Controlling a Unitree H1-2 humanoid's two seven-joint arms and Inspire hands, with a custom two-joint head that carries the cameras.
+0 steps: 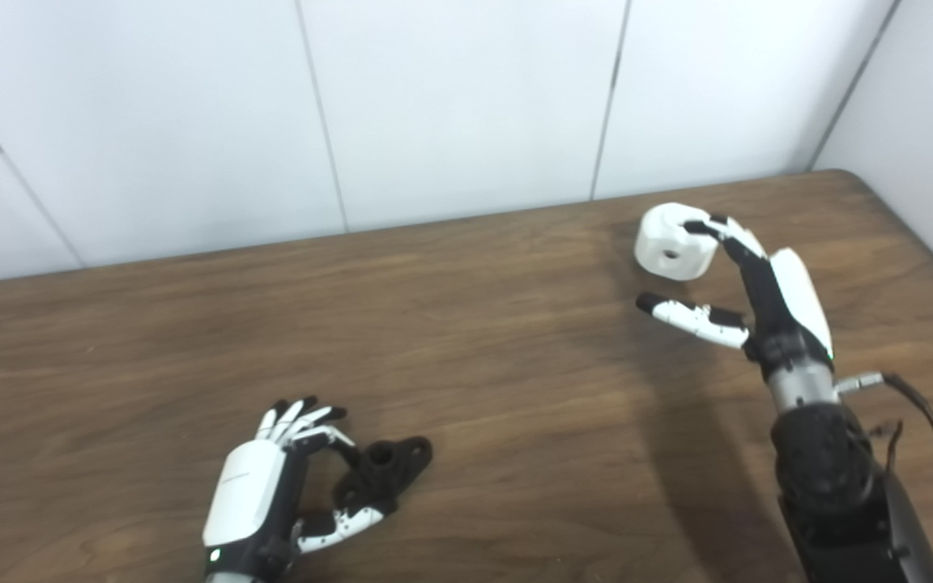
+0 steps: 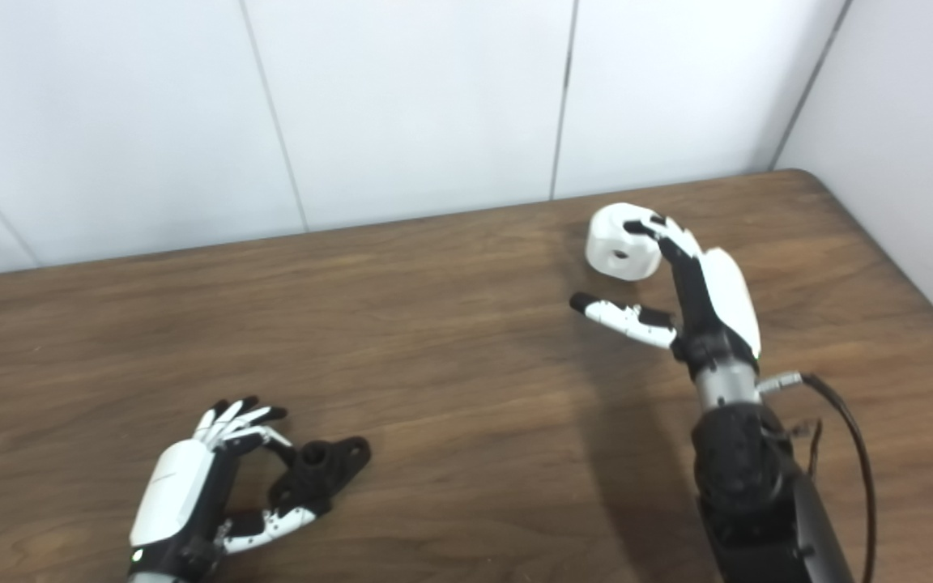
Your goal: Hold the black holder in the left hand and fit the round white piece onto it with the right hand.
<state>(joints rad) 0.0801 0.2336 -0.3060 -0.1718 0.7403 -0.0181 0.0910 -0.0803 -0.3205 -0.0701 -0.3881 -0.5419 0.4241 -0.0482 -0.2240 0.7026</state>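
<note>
The black holder [image 1: 381, 474] is held in my left hand at the brown table [image 1: 475, 324] near the front left. My left hand [image 1: 272, 478] sits just left of it, fingers partly curled. Its thumb [image 1: 345, 522] and one finger grip the holder between them. The round white piece [image 1: 675, 241], with a hole in its side, stands on the table at the back right. My right hand [image 1: 774, 300] reaches to it from the right. Its fingertips [image 1: 713, 227] hook over the piece's top, and its thumb [image 1: 689, 316] points left, apart from the piece.
A white panelled wall runs along the table's back edge, and another wall stands close on the right. The table's right edge [image 1: 920, 235] runs near the right arm. A black cable [image 1: 932, 421] loops off the right wrist.
</note>
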